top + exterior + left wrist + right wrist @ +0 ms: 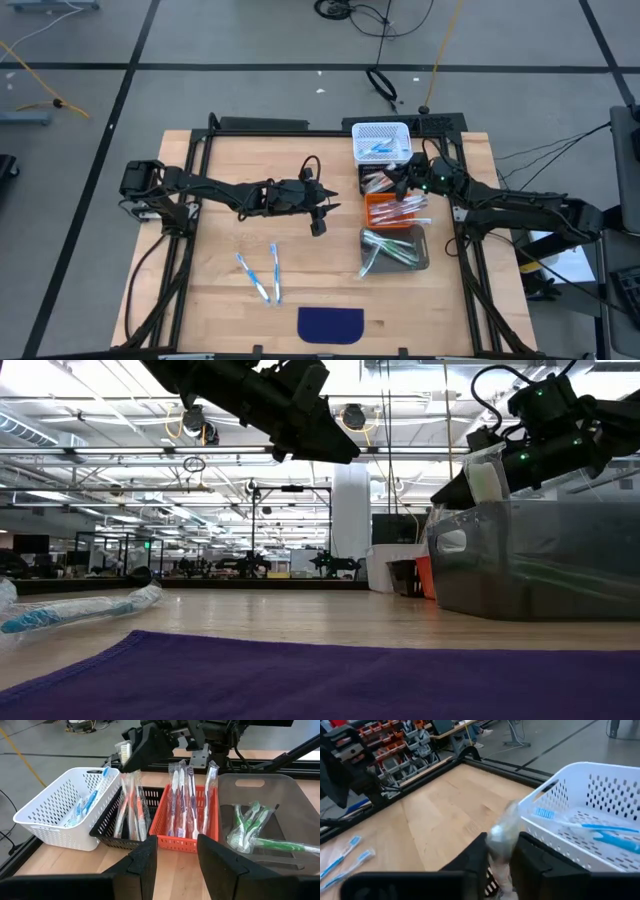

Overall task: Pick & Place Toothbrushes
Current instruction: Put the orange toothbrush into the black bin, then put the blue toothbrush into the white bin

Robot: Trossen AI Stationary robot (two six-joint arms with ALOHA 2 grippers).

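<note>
My right gripper (398,181) is shut on a toothbrush in a clear wrapper (500,834) above the black basket (378,184). It also shows in the left wrist view (146,746), with the brush's white head (124,751) sticking out. My left gripper (319,218) is open and empty above the bare table, left of the bins. Two blue wrapped toothbrushes (262,273) lie flat on the table nearer the front. More toothbrushes lie in the white basket (381,140), the orange basket (396,211) and the grey bin (396,250). My right gripper pinches the wrapped toothbrush (499,842) between its two fingers; which part of the stick it has is hidden by the fingers. The fingers come from the table's right, slanting down. The wrapper's end stands out past the fingertips, over the black basket.
The bins stand in a row along the table's right side, white farthest and grey nearest. A dark purple cloth (331,323) lies at the front edge. A black frame (195,190) borders the table. Bare wood lies left of the bins.
</note>
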